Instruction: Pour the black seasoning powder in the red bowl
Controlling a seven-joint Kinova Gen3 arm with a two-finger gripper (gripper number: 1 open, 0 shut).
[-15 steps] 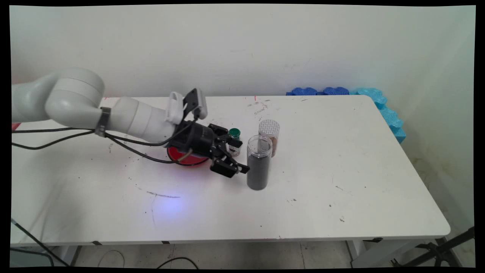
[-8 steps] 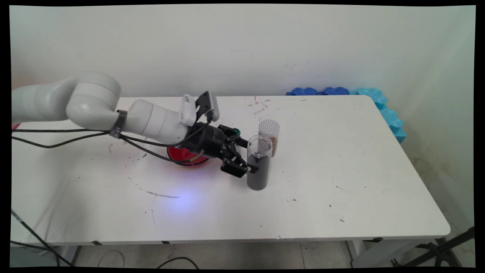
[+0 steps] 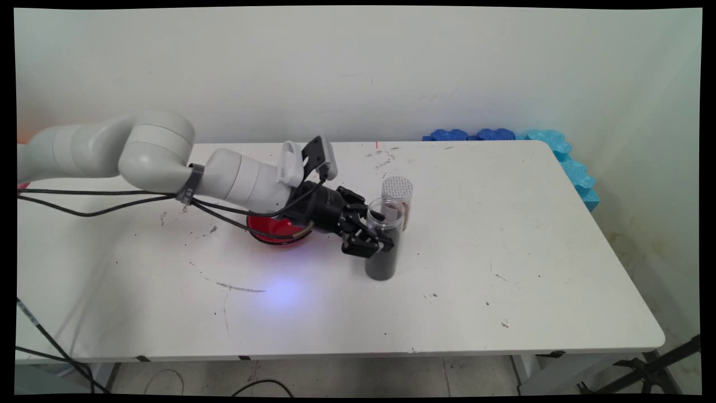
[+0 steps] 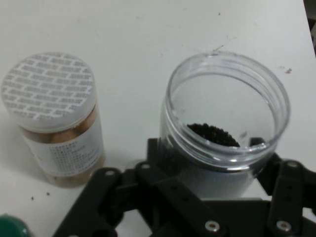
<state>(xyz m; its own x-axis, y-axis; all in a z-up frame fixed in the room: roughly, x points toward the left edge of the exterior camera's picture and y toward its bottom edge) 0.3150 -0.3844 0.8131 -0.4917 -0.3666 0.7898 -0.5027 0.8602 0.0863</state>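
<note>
A tall clear jar (image 3: 383,264) with no lid, filled most of the way with dark grains, stands mid-table; in the hand view the jar (image 4: 224,113) fills the centre. My gripper (image 3: 380,230) is closing and straddles its upper part, one finger on each side, close to the glass; in the hand view the gripper (image 4: 207,145) has the jar's body between its fingertips. A shorter jar (image 3: 398,193) with a white patterned lid and brown contents stands just behind; in the hand view that jar (image 4: 54,118) is at the left.
A red bowl (image 3: 274,229) sits under my wrist, left of the jars. A small green-capped bottle (image 4: 9,227) shows only at the hand view's lower left corner. Blue foam pieces (image 3: 559,151) line the table's far right corner. Black cables hang from the arm.
The arm has moved right toward the open jar, and the fingers have come from beside it to either side of it. The green-capped bottle is now hidden behind the gripper.
</note>
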